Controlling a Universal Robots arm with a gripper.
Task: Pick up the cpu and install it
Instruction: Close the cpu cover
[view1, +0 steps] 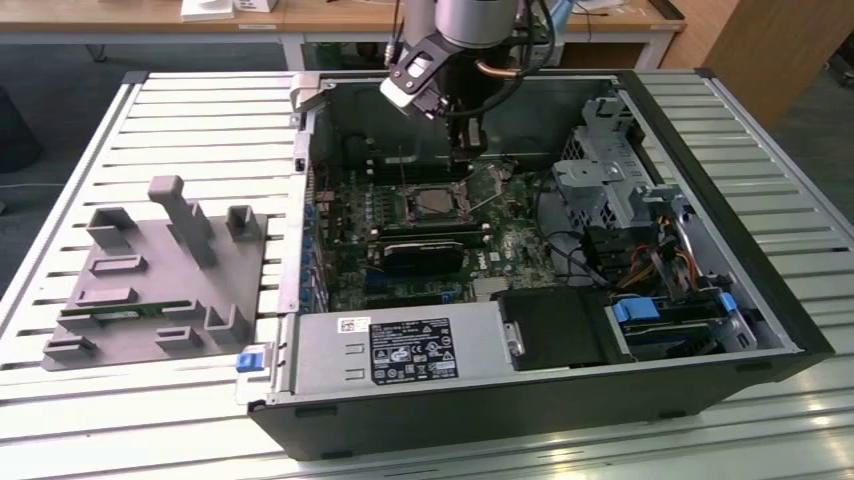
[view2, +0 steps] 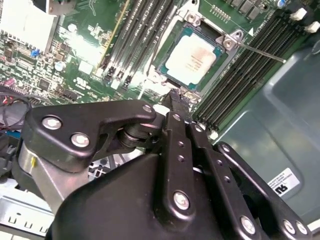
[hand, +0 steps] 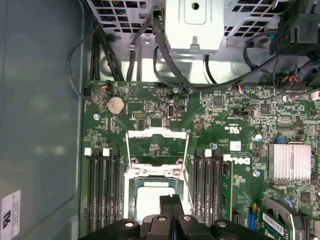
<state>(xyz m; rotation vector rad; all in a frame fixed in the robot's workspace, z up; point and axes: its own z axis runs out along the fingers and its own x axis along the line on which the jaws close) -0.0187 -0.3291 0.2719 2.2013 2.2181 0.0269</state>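
Seating is looking done: end effector (view2: 177, 98), closed and empty, is hovering just above the cpu (view2: 196, 58) lying in its socket (view2: 162, 67), frame (hand: 157, 132) standing open.

One computer case (view1: 781, 300), one motherboard (hand: 225, 130), one cpu (view2: 197, 57), one gripper (hand: 171, 201), two memory-slot banks (hand: 102, 190) (hand: 210, 185), one coin battery (hand: 115, 105), one heatsink (hand: 289, 161), and one gray fixture (view1: 160, 270) at the exterior view's left.
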